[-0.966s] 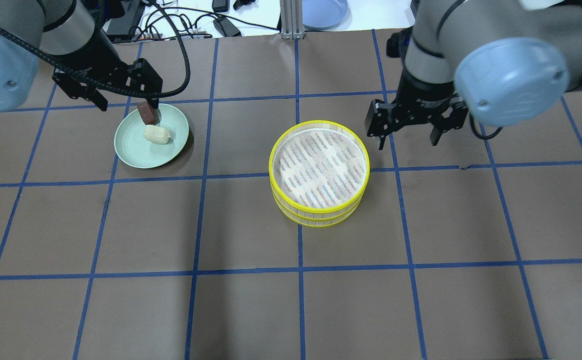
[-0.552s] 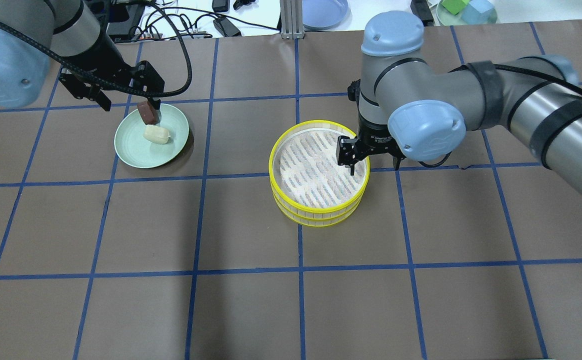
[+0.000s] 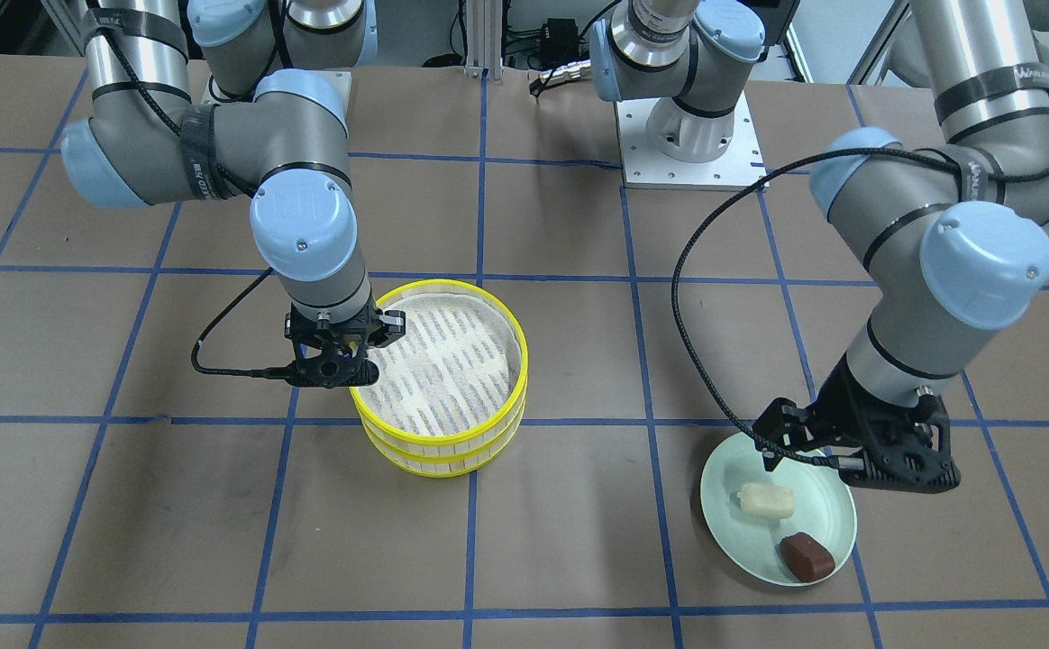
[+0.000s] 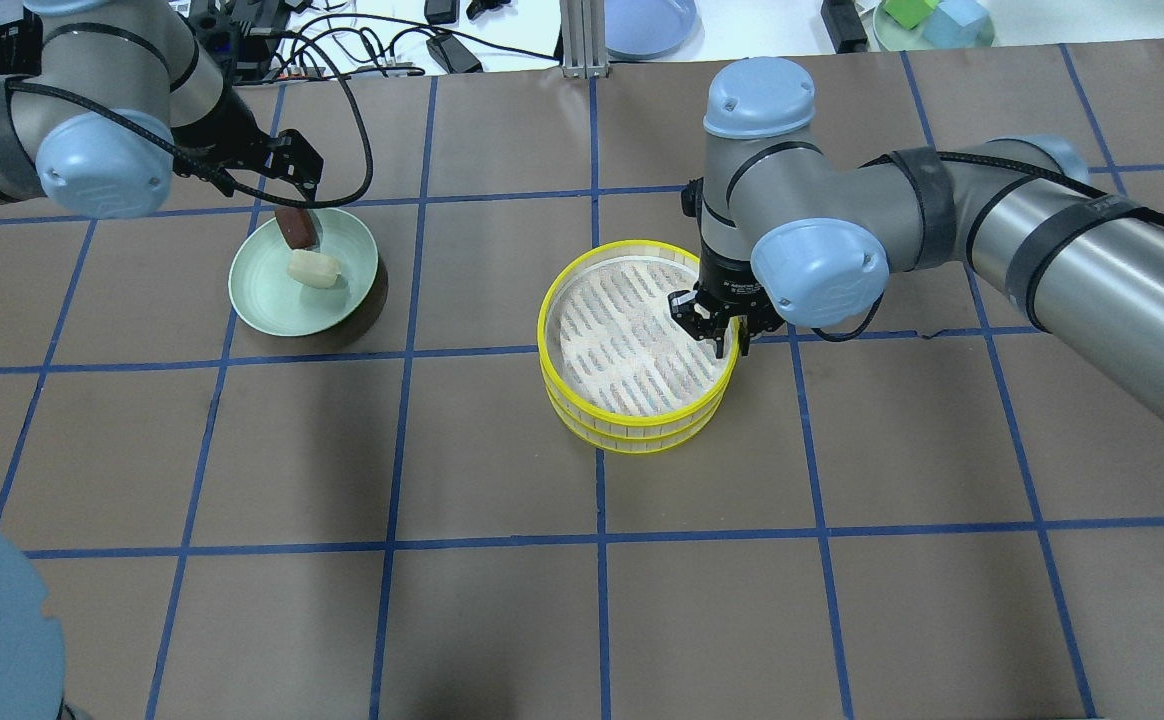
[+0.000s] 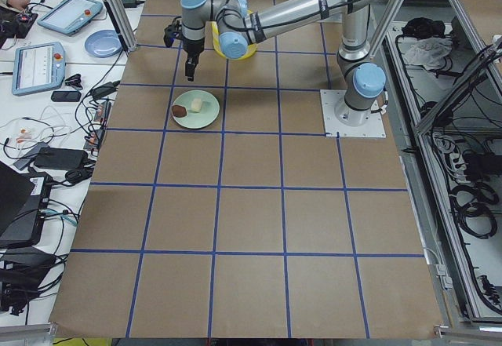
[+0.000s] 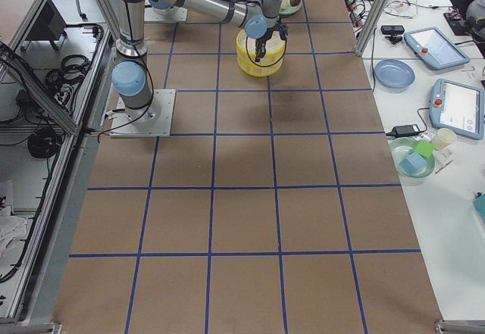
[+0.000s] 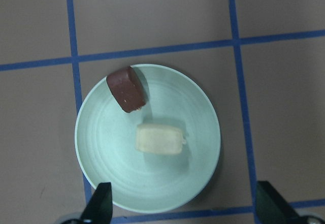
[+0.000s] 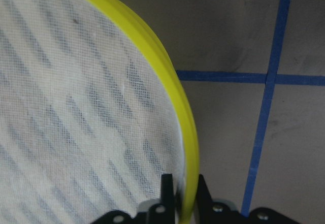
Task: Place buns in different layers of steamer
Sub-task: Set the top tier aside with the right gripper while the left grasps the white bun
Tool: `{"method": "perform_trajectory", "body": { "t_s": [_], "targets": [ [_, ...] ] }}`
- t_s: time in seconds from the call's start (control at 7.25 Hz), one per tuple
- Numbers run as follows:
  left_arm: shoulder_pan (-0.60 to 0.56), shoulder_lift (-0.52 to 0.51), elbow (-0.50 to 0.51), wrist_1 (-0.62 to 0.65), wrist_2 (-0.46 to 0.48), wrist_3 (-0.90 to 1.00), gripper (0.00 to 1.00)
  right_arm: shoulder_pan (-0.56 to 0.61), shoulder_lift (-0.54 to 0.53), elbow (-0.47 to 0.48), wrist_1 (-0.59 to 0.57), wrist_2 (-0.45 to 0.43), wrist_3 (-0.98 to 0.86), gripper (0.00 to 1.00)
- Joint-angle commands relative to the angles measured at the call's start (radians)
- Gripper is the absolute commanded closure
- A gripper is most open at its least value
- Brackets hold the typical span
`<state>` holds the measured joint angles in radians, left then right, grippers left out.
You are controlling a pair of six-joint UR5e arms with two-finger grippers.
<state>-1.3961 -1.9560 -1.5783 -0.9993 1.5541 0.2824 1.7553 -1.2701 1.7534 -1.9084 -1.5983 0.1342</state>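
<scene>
The two steamer layers (image 4: 582, 268) are stacked mid-table, yellow rims and white striped liner, both empty. My right gripper (image 4: 727, 340) stands at the stack's right edge, its jaws closed on the top layer's rim (image 8: 167, 82); it also shows in the right wrist view (image 8: 184, 191) and in the front view (image 3: 349, 374). The cream-white bun (image 4: 312, 268) and the reddish-brown bun (image 4: 297, 228) lie on a pale green plate (image 4: 272, 300). My left gripper (image 4: 272, 190) hovers over the plate's far edge, open and empty. Both buns show below it in the left wrist view (image 7: 159, 138) (image 7: 126, 88).
Beyond the table's far edge lie a blue plate (image 4: 647, 25), cables (image 4: 382, 50) and a green dish with coloured blocks (image 4: 932, 20). An aluminium post (image 4: 577, 40) stands at the far middle. Brown paper with blue tape lines covers the table.
My right arm swung in to the stack's right rim, lowered, and its jaws closed on the top rim. My left arm came down towards the plate, still open.
</scene>
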Motion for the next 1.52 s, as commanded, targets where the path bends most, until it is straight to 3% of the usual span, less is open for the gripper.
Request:
{"method": "perform_trajectory", "body": {
  "t_s": [0.0, 0.28, 0.41, 0.55, 0.69, 0.83, 1.38],
  "targets": [
    [0.051, -0.142, 0.014, 0.09, -0.057, 0.099, 0.01, -0.008, -0.047, -0.015, 0.038, -0.04, -0.014, 1.0],
    [0.074, -0.205, 0.014, 0.09, -0.08, 0.126, 0.02, -0.083, -0.118, -0.038, 0.17, -0.063, -0.127, 1.0],
    [0.074, -0.218, 0.011, 0.084, -0.075, 0.12, 0.03, -0.196, -0.12, -0.038, 0.183, -0.063, -0.28, 1.0],
    [0.074, -0.207, 0.014, 0.009, -0.066, 0.118, 0.2, -0.315, -0.12, -0.035, 0.183, -0.063, -0.427, 1.0],
    [0.074, -0.201, 0.014, -0.02, -0.068, 0.109, 0.67, -0.409, -0.118, -0.035, 0.183, -0.065, -0.555, 1.0],
    [0.074, -0.202, 0.014, -0.021, -0.075, 0.109, 1.0, -0.457, -0.109, -0.035, 0.171, -0.086, -0.612, 1.0],
    [0.075, -0.173, 0.02, -0.032, -0.088, 0.107, 1.0, -0.485, -0.089, -0.032, 0.158, -0.101, -0.677, 1.0]
  ]
}}
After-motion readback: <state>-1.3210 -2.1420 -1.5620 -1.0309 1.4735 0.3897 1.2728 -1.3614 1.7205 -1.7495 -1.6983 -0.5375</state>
